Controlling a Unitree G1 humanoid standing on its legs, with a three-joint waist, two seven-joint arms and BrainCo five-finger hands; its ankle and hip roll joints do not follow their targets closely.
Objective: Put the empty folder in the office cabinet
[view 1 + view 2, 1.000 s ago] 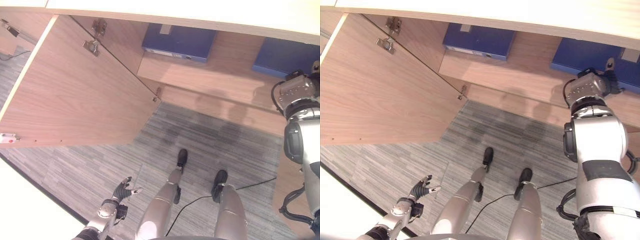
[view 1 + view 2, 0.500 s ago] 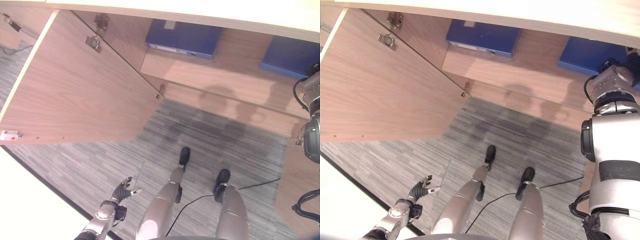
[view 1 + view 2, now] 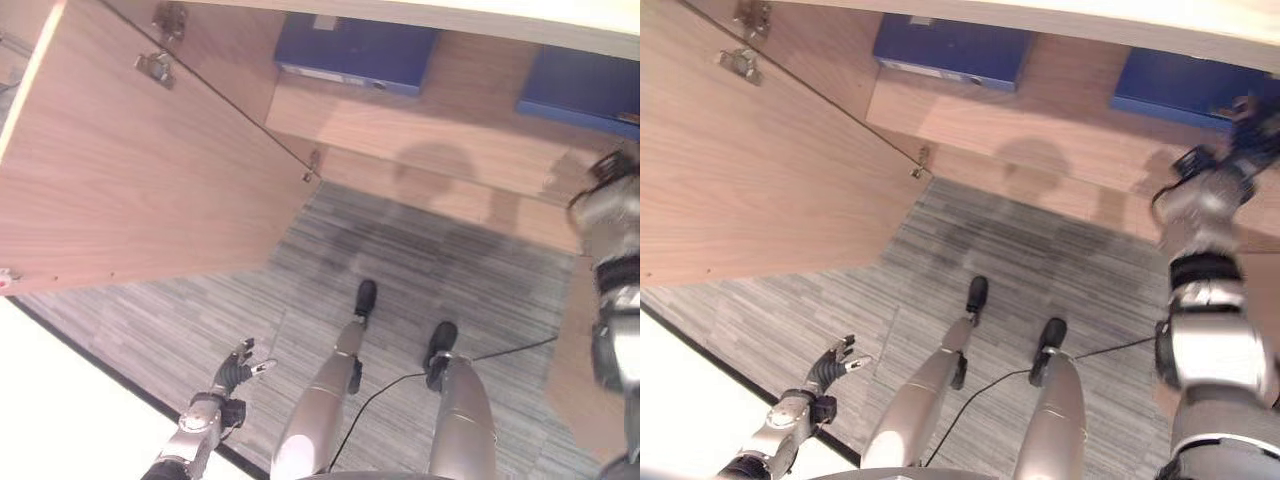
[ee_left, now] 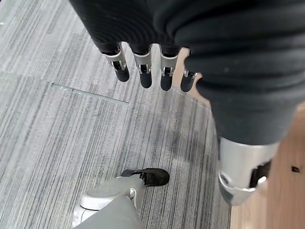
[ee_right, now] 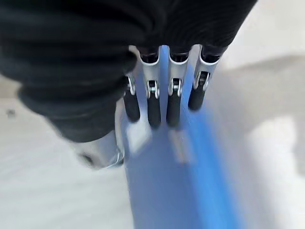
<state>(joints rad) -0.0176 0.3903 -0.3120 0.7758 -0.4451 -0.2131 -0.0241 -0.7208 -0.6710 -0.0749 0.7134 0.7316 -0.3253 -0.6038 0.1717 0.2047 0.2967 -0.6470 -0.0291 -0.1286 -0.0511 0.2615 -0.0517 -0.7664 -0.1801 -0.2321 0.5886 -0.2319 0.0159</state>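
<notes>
Blue folder (image 3: 1195,88) lying flat on the cabinet shelf (image 3: 1060,135), cabinet door (image 3: 140,190) swung open

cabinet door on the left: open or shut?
Open. The cabinet door is swung wide on its hinges, showing a blue folder lying on the shelf inside.

Cabinet door (image 3: 140,180) swung wide open at 10 o'clock, walling off that side. Bare wooden shelf (image 3: 400,135) free between blue folder (image 3: 355,50) at 12 o'clock and second blue folder (image 3: 580,85) at 2 o'clock. Open carpet (image 3: 440,270) below the shelf. Right hand (image 5: 162,102) just above the second folder.
</notes>
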